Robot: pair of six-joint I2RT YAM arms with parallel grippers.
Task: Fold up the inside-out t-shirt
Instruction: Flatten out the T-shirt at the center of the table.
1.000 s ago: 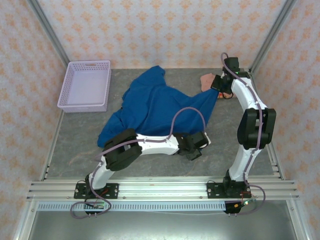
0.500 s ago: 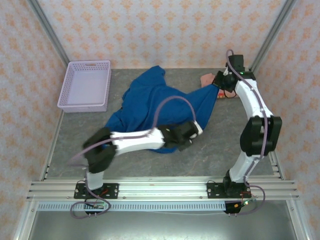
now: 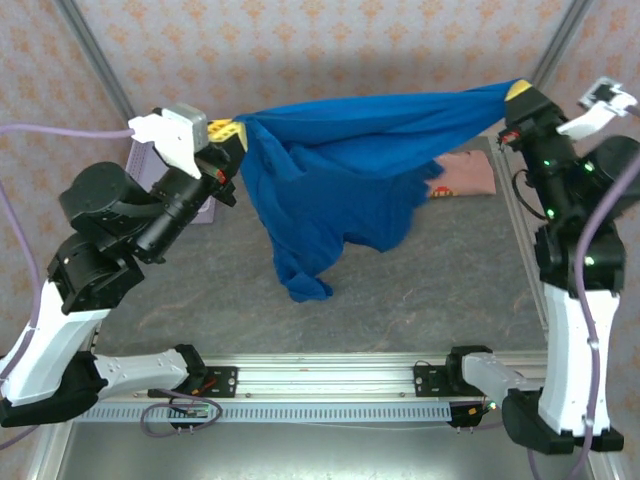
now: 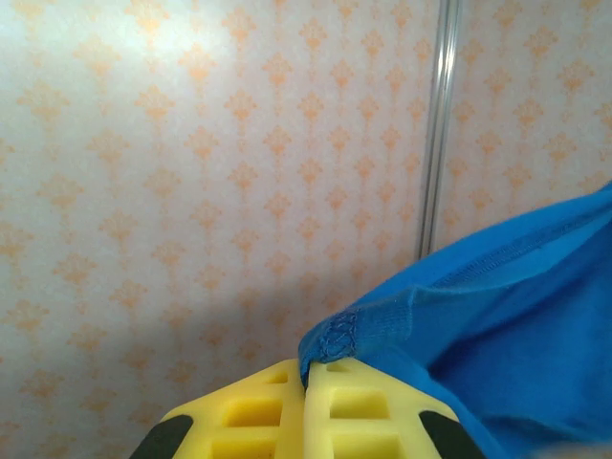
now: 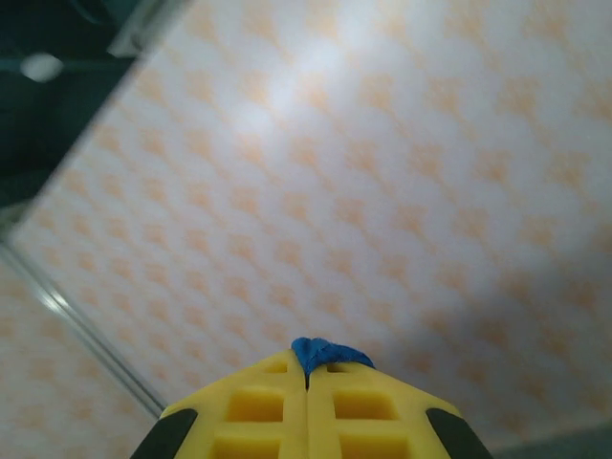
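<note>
Left gripper: shut tight on a stitched hem of the t-shirt, raised high near the wall
T-shirt: stretched in the air between both claws, its middle sagged in loose folds over the table
Pink shirt: laid folded at the back right, partly hidden by the blue cloth
Right gripper: closed on a small bunch of blue fabric
Materials: soft royal-blue cotton; ribbed yellow pads; mottled grey tabletop; patterned wallpaper

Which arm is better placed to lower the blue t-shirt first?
Probably left: most of the t-shirt hangs near the left claw; the pink folded shirt lies toward the right claw.
</note>
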